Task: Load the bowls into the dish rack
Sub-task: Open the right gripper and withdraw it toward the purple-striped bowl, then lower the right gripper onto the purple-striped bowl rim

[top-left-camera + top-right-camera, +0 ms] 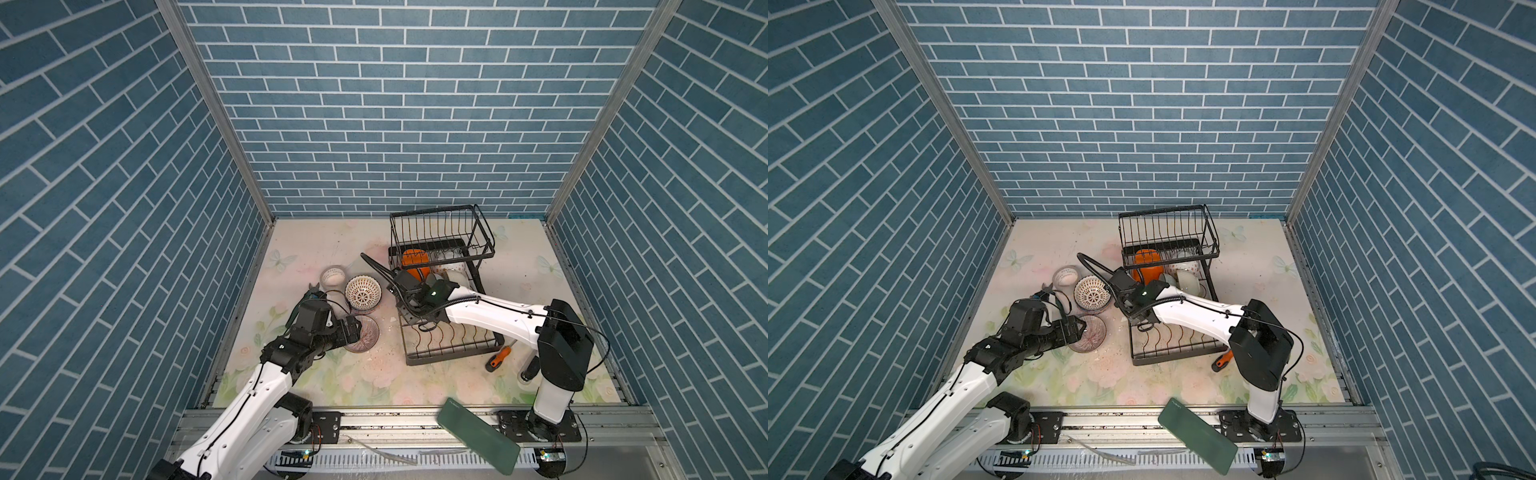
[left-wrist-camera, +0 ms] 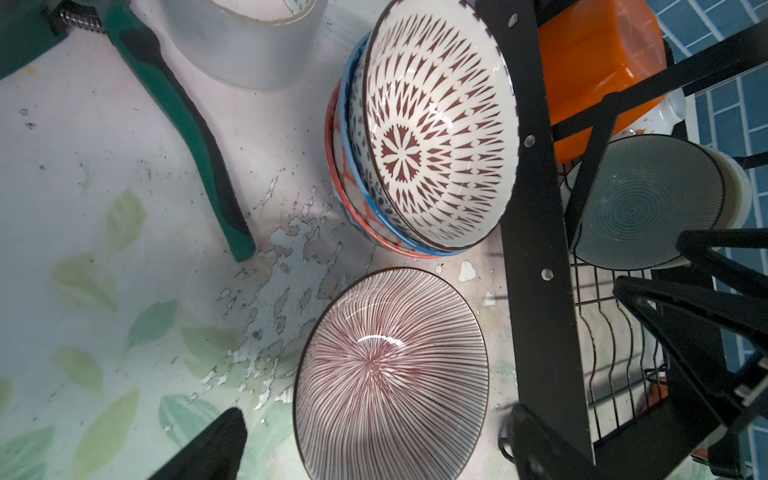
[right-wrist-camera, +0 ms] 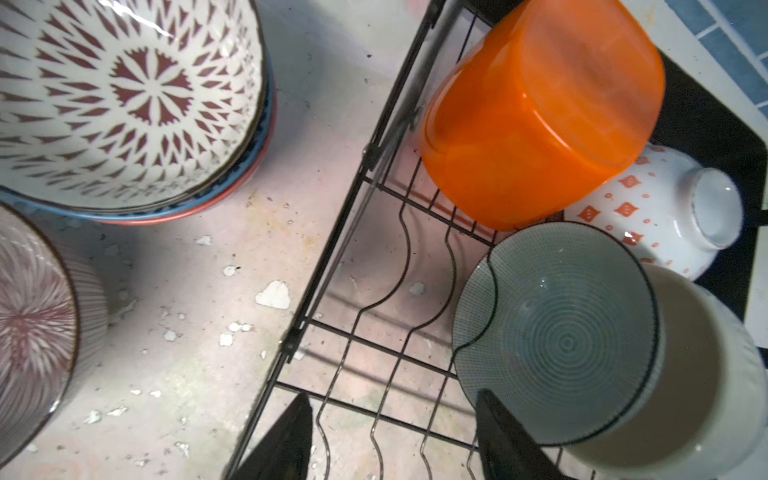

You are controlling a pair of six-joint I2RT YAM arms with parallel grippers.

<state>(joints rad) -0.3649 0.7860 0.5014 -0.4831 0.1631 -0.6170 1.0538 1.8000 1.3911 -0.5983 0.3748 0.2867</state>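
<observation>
**Fig.** My left claw (image 2: 378, 415) is spread wide, a finger on either side of the striped bowl (image 2: 390, 374) without touching it. That bowl sits on the table (image 1: 316, 249) near a stack (image 2: 440, 137) of bowls. My right claw (image 3: 392, 395) is spread over the rack (image 2: 534, 249), with one finger (image 3: 507, 440) inside the grey bowl (image 3: 557, 332). The grey bowl stands on edge in the lower tier, beside the orange bowl (image 3: 540, 112), dotted bowl (image 3: 665, 216) and cream bowl (image 3: 698, 374).

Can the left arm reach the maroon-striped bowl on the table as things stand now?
Probably yes. The open left fingers hang right above the maroon-striped bowl, which sits upright with nothing on it, and the dish rack stands beside it without touching.
</observation>
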